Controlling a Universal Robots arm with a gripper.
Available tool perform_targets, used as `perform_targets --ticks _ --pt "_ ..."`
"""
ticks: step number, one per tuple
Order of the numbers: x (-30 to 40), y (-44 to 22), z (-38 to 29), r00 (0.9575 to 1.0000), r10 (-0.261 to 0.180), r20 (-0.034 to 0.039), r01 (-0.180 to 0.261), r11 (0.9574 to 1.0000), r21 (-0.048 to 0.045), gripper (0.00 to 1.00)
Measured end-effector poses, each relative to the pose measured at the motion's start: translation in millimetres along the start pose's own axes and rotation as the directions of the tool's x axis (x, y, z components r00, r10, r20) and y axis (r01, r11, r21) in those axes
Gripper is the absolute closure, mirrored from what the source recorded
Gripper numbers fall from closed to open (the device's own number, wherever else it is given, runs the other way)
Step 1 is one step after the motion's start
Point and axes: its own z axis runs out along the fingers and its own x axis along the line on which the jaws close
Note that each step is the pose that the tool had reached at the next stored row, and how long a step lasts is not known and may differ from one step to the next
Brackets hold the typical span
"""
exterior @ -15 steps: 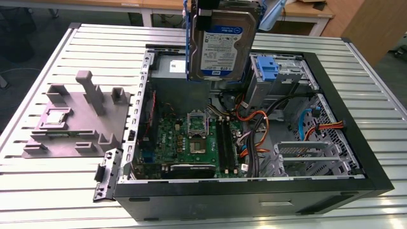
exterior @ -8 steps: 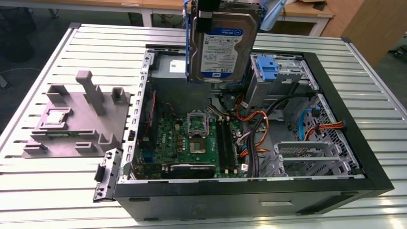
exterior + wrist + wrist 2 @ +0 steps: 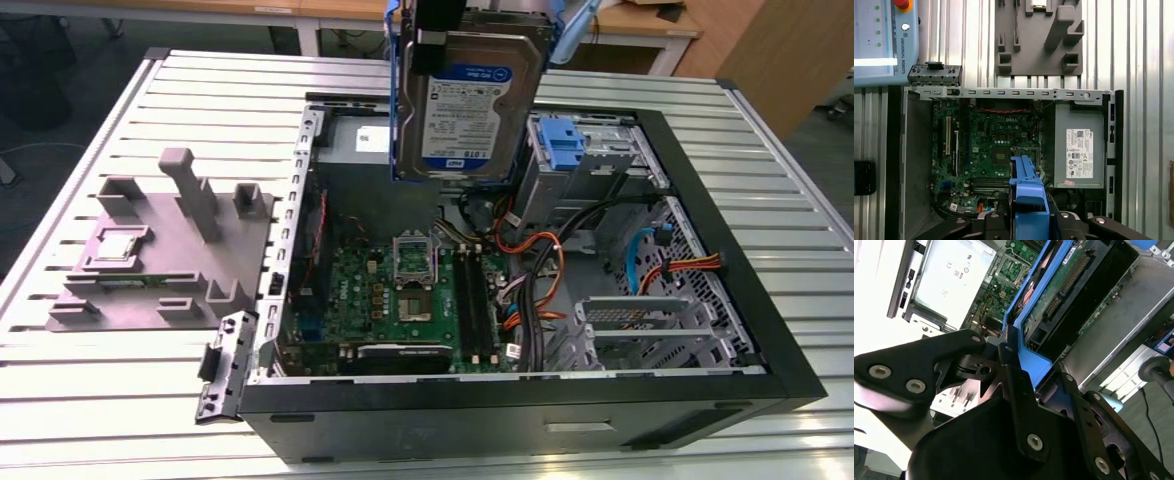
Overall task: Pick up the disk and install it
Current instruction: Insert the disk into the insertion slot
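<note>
The disk, a silver-grey hard drive with a white-and-blue label and blue side rails, hangs on edge above the open computer case, over its rear middle. My gripper is shut on the disk's upper end. In the second wrist view the black fingers clamp the blue rail, and the disk's green circuit board faces the camera. In the first wrist view the blue rail stands out from my gripper above the motherboard.
Inside the case are the grey power supply, a drive bay holding a bare blue bracket, orange and blue cables and a metal cage. A grey fixture block lies at the exterior view's left. A teach pendant lies on the slatted table.
</note>
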Motion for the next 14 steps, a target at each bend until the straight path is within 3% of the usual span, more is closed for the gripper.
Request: perform_targets --ticks 14 --pt "4.8 0.0 0.0 1.0000 0.000 -0.0001 0.000 1.0000 0.0000 0.64"
